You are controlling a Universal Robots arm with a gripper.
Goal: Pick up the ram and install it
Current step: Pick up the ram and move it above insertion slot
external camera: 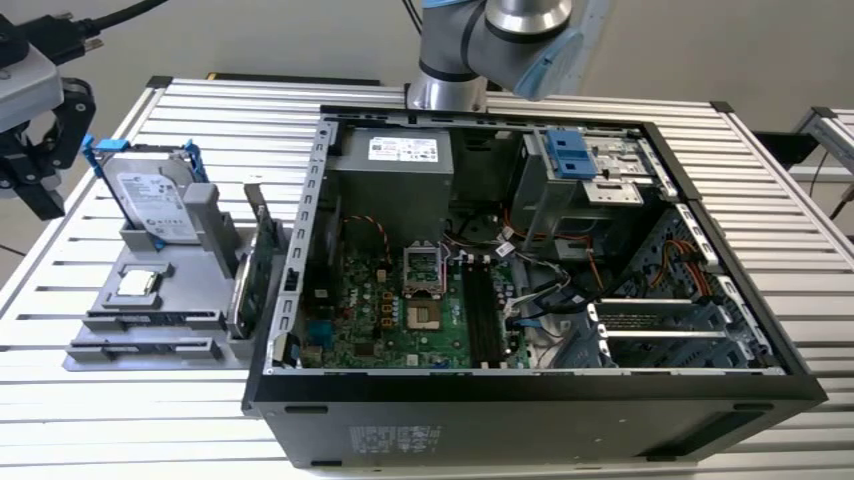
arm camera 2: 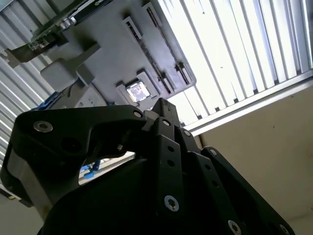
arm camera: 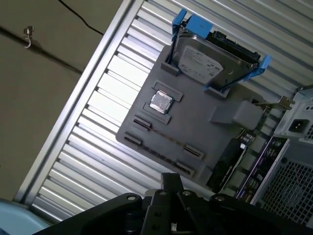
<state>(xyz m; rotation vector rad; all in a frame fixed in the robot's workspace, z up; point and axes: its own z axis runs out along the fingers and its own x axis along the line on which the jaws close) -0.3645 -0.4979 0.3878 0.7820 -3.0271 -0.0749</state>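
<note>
The ram (external camera: pixel 154 318) is a thin dark strip set on edge in a slot of the grey holder (external camera: pixel 180 290), at the exterior view's left of the open computer case (external camera: pixel 300 300). In the first wrist view the ram (arm camera: pixel 168 139) runs between two slot ends below the holder's square chip. My gripper (external camera: pixel 40 155) hangs above the table's edge, left of the holder and apart from it. Its black fingers meet at one tip with nothing between them in both wrist views (arm camera 2: pixel 161 110) (arm camera: pixel 171 183).
A silver hard drive in a blue frame (external camera: pixel 147 200) leans at the holder's back, a square chip (external camera: pixel 140 283) lies in its middle, and a green card (external camera: pixel 260 265) stands beside the case. Long memory slots (external camera: pixel 483 305) sit on the motherboard inside the case.
</note>
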